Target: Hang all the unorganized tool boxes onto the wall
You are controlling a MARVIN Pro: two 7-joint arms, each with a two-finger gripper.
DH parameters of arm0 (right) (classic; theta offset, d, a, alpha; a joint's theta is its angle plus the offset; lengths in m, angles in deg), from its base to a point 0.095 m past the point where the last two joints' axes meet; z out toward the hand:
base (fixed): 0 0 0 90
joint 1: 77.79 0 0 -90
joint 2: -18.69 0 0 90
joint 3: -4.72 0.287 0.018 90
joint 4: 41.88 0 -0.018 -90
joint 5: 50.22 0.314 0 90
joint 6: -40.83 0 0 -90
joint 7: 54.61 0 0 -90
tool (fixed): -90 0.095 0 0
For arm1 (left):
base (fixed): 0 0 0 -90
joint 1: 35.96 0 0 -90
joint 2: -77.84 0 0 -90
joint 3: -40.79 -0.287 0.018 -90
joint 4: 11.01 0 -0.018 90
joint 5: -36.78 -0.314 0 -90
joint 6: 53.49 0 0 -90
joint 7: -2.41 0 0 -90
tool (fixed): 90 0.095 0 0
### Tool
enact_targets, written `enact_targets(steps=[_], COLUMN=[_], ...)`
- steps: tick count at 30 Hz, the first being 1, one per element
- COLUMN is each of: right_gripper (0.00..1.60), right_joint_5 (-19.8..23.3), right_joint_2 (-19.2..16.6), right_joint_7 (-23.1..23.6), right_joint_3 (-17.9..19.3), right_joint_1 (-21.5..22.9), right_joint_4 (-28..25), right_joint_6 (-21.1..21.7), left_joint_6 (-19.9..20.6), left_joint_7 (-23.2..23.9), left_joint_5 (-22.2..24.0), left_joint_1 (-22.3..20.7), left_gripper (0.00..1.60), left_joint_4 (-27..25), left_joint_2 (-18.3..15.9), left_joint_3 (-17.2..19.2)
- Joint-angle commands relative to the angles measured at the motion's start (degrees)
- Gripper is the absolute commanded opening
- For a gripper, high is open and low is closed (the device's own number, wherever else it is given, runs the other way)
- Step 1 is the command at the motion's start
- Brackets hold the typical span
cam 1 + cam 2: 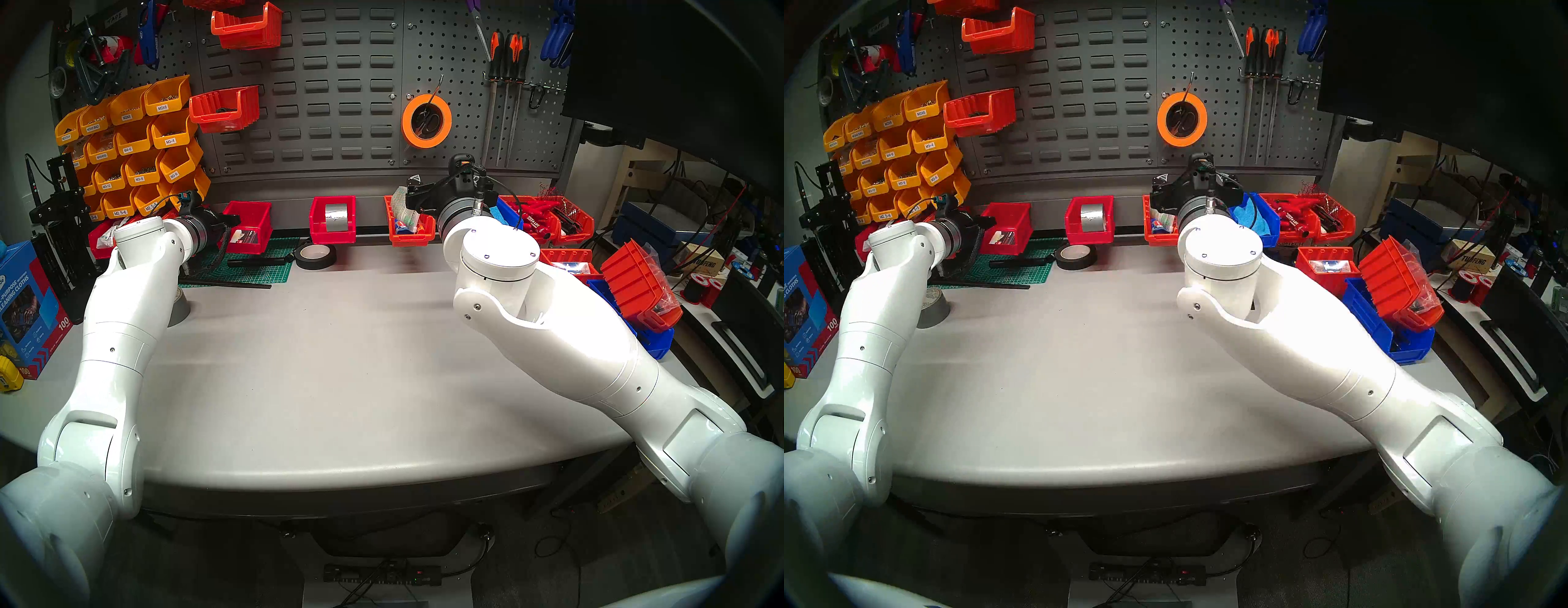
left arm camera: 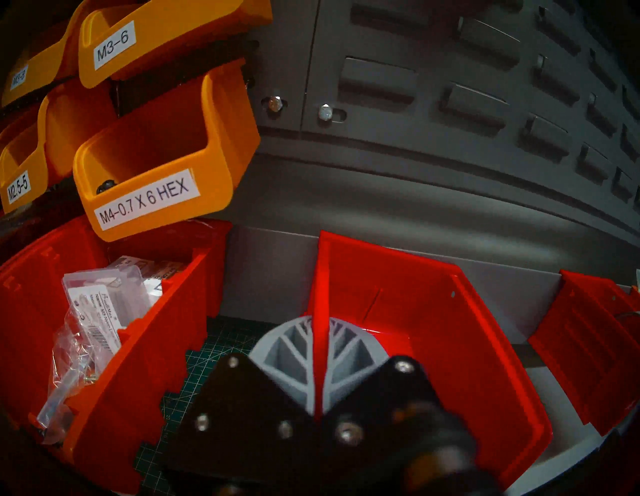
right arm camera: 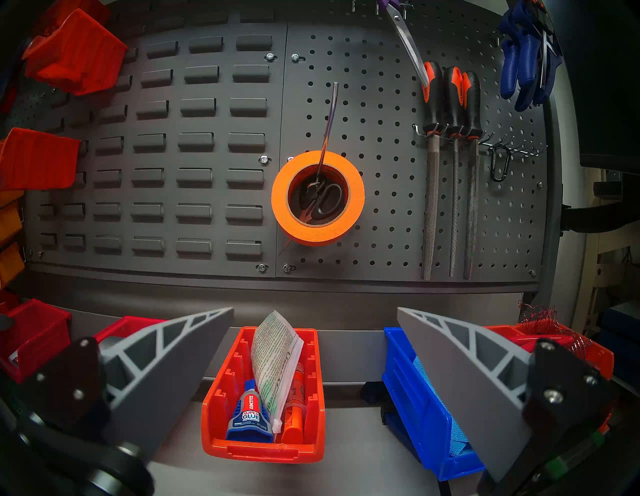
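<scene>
The plain red bin (image 1: 250, 216) with black-white cards stands at the back left of the table. My left gripper (image 1: 229, 223) is shut on its left side wall; in the left wrist view the grey fingers (image 2: 291, 353) pinch that thin wall of the red bin (image 2: 433, 329). The long orange ribbed bin (image 1: 409, 231) with packet and glue tubes stands at the back right. My right gripper (image 3: 315, 311) is open, a finger on either side above the orange bin (image 3: 263, 433), not touching it. The dark grey wall (image 1: 322, 85) rises behind both.
Three orange bins (image 1: 246, 25) (image 1: 225, 108) hang on the louvre slots. Yellow labelled bins (image 1: 127, 144) hang at left. A red bin with a silver tape roll (image 1: 333, 218), a black tape roll (image 1: 316, 254) and a blue bin (image 3: 415, 381) stand nearby.
</scene>
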Motion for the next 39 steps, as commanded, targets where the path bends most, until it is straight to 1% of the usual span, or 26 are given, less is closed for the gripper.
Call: enact_targets(steps=[1,2,10,16,21,26,28,30,39], right_gripper=[1.60,1.60,1.60,1.60,1.60,1.60,1.60,1.60,1.60], right_joint_5=[-0.32,-0.31,-0.31,-0.33,-0.34,-0.35,-0.35,-0.36,-0.35], right_joint_2=[0.14,0.14,0.14,0.14,0.13,0.13,0.13,0.13,0.14], right_joint_7=[0.04,0.04,0.04,0.04,0.04,0.04,0.04,0.04,0.04], right_joint_3=[0.26,0.26,0.26,0.25,0.24,0.23,0.23,0.23,0.24], right_joint_1=[0.82,0.82,0.81,0.83,0.85,0.86,0.87,0.87,0.85], right_joint_4=[-0.43,-0.43,-0.44,-0.44,-0.44,-0.44,-0.44,-0.44,-0.44], right_joint_6=[0.05,0.05,0.05,0.06,0.08,0.09,0.10,0.10,0.08], left_joint_6=[-1.12,-0.70,1.27,3.27,5.71,8.27,9.28,10.18,9.75], left_joint_7=[0.55,1.25,1.51,1.68,1.66,0.93,0.15,-1.29,-5.15], left_joint_5=[-0.27,0.11,1.65,3.27,4.78,6.11,6.53,6.83,8.53], left_joint_1=[-5.89,-7.06,-6.68,-4.73,-2.65,-1.02,-0.89,-1.22,-4.84], left_gripper=[0.00,0.00,0.00,0.00,0.00,0.00,0.00,0.00,0.00], left_joint_4=[1.51,2.44,0.27,-2.25,-5.08,-8.11,-8.58,-8.21,-4.18], left_joint_2=[0.63,0.67,1.05,1.44,1.91,2.75,3.29,4.27,7.96], left_joint_3=[-0.33,-0.60,0.77,2.03,2.99,4.10,4.67,5.35,7.56])
